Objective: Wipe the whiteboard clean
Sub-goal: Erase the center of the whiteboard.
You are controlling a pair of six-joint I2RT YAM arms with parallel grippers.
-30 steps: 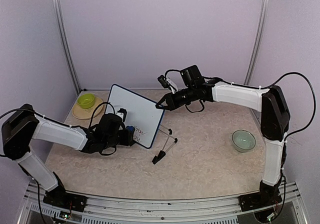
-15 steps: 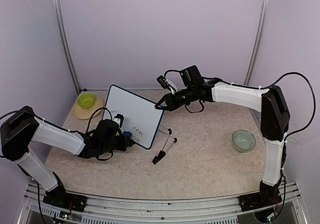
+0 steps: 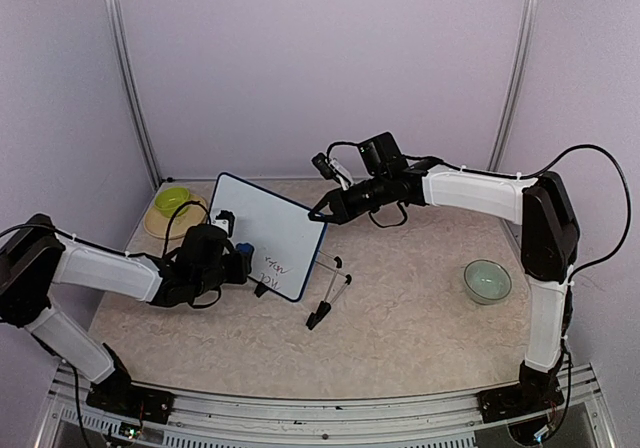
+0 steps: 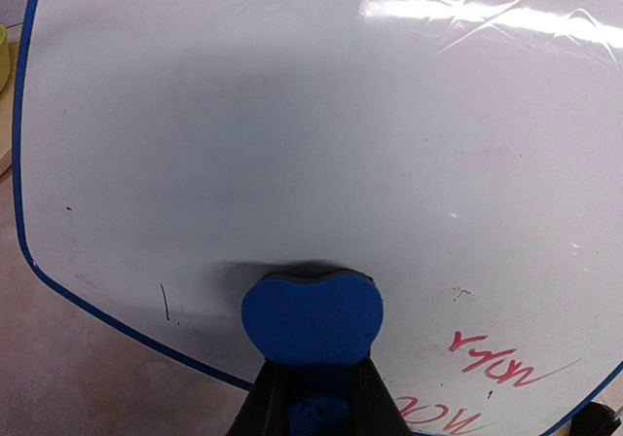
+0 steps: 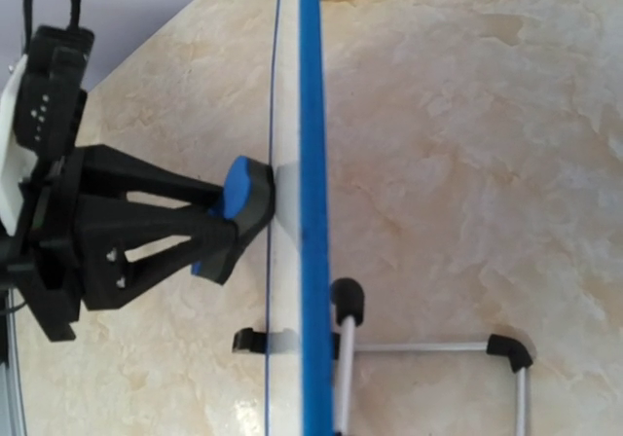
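- The whiteboard [image 3: 268,230] stands tilted, with its upper corner pinched between the closed fingers of the right gripper [image 3: 322,212].
- The left gripper [image 4: 313,402] is clamped on a blue eraser [image 4: 311,317], just ahead of its fingers, and presses it against the board's face.
- Red writing [image 4: 496,358] lies to the right of those fingers.

I see the whiteboard [image 3: 268,230] left of centre in the overhead view, white face, thin blue frame, rounded corners, propped tilted on silver legs [image 3: 319,317], mostly blank, red writing [image 4: 492,361] at its lower right corner
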